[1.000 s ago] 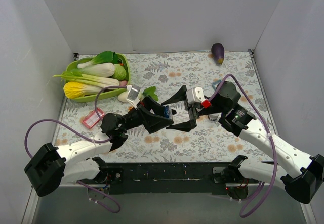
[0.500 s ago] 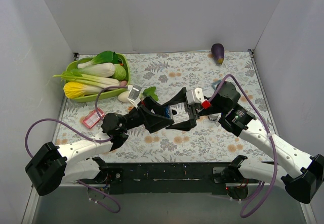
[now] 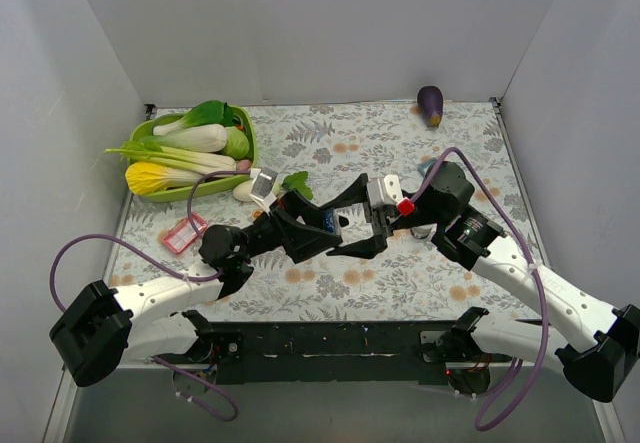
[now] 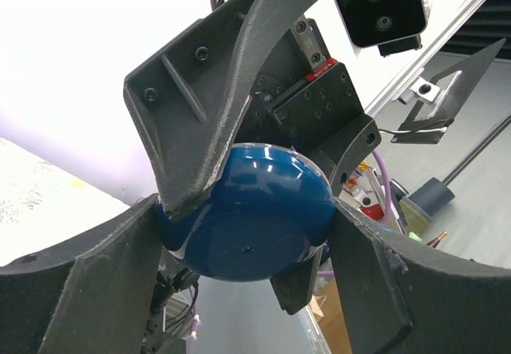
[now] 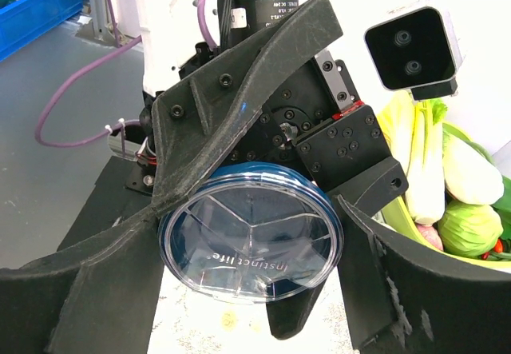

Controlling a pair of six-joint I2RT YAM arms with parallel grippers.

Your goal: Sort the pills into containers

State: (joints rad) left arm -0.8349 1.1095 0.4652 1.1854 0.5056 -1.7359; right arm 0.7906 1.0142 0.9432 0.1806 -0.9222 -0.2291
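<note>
The round blue container (image 3: 329, 220) is up off the worktop (image 3: 400, 143), caught between the two sets of jaws where they meet over the middle of the flowered cloth. The left wrist view shows its underside, a glossy, deep blue shallow bowl, smooth apart from a tiny dimple near the centre, with bright reflections across it. The right wrist view shows the other face. This is a clear lid ringed in blue, and through it three dividing walls meet in the middle and split the inside into three compartments. A line of lettering runs across the lower part of the lid. The left jaws stand fairly wide and are clamped on the container, with a finger (image 4: 96, 274) against each side of its rim. The right jaws reach in from the opposite side, also wide, with their fingers (image 5: 72, 290) right beside the rim on both sides; I cannot tell whether they press on it. A pink tray (image 3: 183, 233) lies on the worktop near the left edge, close to a green basket (image 3: 200, 190) heaped with leafy vegetables. A purple aubergine (image 3: 430, 105) sits at the far edge.
</note>
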